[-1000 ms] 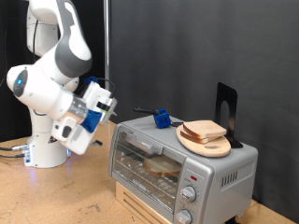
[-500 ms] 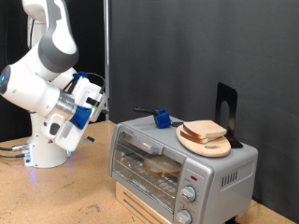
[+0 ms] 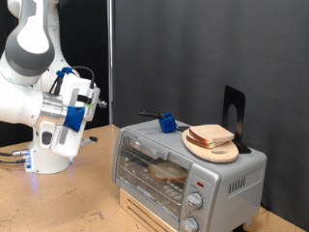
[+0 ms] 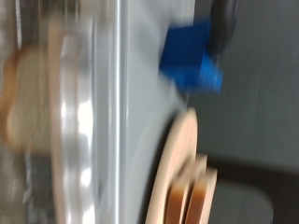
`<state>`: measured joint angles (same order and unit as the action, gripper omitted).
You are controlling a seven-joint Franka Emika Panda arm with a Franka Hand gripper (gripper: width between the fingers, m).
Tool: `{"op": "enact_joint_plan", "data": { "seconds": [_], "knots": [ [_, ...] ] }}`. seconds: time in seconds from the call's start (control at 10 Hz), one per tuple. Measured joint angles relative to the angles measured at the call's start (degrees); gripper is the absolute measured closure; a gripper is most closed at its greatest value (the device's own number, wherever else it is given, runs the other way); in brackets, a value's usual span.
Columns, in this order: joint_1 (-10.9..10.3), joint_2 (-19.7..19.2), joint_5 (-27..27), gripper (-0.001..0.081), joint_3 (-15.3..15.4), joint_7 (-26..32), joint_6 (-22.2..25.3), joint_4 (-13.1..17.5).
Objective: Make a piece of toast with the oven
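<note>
Arm hanging off to the bench's left side, oven door shut.

The oven (image 3: 188, 167) is sitting at the bench's right end with the piece of toast (image 3: 168, 173) lying on its rack to brown; spare slices are resting on the round wooden board (image 3: 211, 145) on top. Gripper (image 3: 81, 97) is carrying nothing; it's open.

Blurred oven (image 4: 131, 112), blue block (image 4: 192, 56), board (image 4: 173, 177).
</note>
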<state>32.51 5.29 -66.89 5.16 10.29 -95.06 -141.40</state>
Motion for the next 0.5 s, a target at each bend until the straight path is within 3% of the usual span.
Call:
{"op": "enact_joint_plan", "data": {
  "seconds": [0.5],
  "knots": [
    [-2.5,-7.2,-13.5,-0.0002,4.7,0.5,-18.1,5.6]
  ]
}}
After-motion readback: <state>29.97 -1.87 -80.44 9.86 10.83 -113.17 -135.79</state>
